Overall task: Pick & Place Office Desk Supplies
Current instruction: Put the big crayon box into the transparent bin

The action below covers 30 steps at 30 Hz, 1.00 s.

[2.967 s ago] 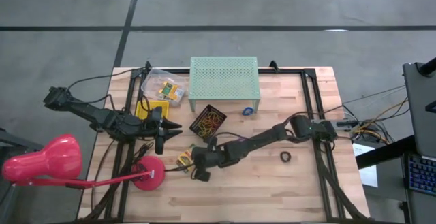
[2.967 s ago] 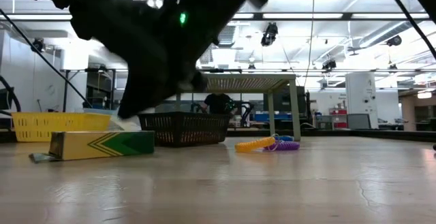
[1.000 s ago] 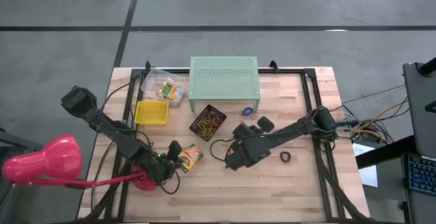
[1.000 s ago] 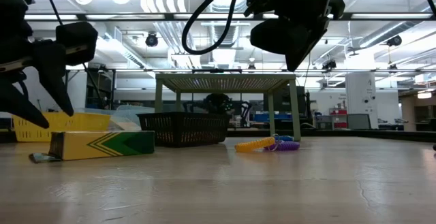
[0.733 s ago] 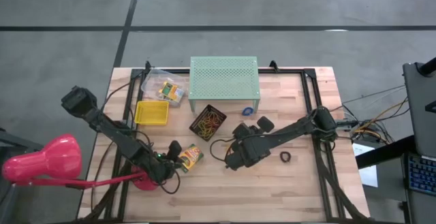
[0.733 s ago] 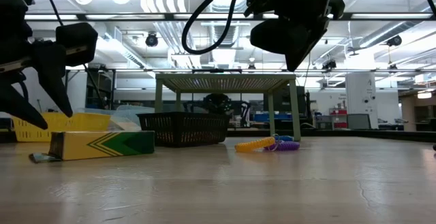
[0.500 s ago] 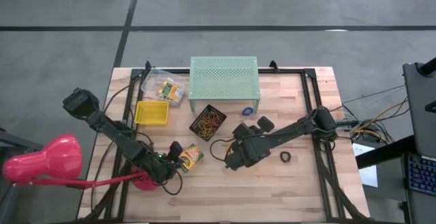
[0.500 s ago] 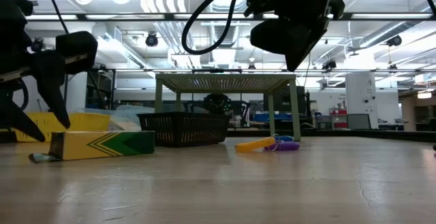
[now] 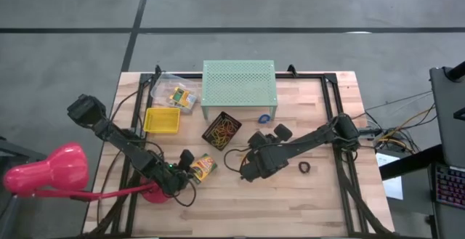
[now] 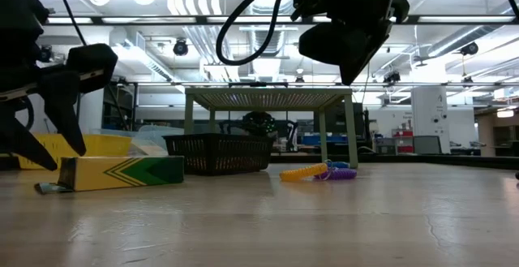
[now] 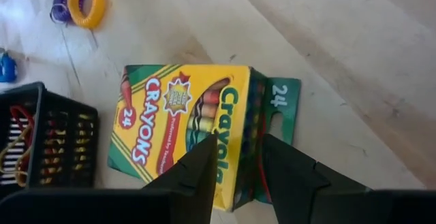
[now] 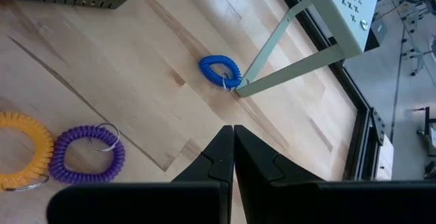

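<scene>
the left gripper point(image 9: 185, 173) hangs low over the crayon box point(image 9: 203, 168), near the front of the table point(image 9: 320, 203), its fingers parted either side of the box's end in the wrist view; they look clear of the cardboard, so i judge nothing is gripped yet. the box point(image 11: 187, 132) lies flat on the wood, label up, just beside the black basket point(image 9: 221, 128), which already holds a tangle of rubber bands. the right gripper point(image 9: 248, 172) waits mid-table with its fingers pressed together and empty, raised above the surface in the low view. below it lie an orange coil point(image 12: 20, 150) and a purple coil point(image 12: 87, 154), touching each other, and farther off a blue coil point(image 12: 221, 71) sits against a leg of the green stand point(image 9: 238, 83). a dark ring point(image 9: 304, 168) lies alone toward the right side. a yellow tray point(image 9: 162, 120) looks empty, and a clear bag point(image 9: 174, 92) of small items rests behind it. the pink lamp point(image 9: 51, 172) stands at the left edge. as i read it, the task is only partly done: the bands are binned, but the crayons, three coils and ring are all loose on the table, with the crayon pick just starting.
</scene>
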### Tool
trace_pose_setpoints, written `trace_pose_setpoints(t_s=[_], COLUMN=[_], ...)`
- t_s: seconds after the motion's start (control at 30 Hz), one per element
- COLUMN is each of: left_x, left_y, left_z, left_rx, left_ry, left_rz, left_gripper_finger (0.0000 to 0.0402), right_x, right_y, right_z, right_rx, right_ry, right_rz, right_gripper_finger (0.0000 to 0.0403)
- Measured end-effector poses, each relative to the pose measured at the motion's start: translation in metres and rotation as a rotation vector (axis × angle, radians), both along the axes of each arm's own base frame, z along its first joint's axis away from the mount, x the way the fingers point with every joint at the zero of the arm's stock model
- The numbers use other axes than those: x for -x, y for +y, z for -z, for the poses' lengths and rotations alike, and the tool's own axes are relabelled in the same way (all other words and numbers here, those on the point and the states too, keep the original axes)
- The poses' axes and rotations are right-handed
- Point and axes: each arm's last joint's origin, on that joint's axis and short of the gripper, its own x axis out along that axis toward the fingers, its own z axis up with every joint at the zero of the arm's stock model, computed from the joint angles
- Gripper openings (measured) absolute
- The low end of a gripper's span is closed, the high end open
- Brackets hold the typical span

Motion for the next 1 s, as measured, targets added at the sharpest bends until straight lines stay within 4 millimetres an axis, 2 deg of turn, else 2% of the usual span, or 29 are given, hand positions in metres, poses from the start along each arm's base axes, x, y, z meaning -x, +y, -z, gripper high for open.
trace_pose_setpoints(t_s=[0.77,1.0], left_x=[0.003,-0.002], left_y=[0.003,0.011], left_z=[0.004,0.004], left_rx=[-0.036,-0.051], left_ry=[0.05,0.054], left_rz=[-0.005,-0.042], left_gripper_finger=[0.0118,0.0118], right_x=[0.0,0.0], right_y=[0.0,0.0], right_z=[0.0,0.0], right_rx=[0.0,0.01], right_ry=[0.007,0.018], right_rz=[-0.008,-0.026], right_gripper_finger=[0.0008,0.0008])
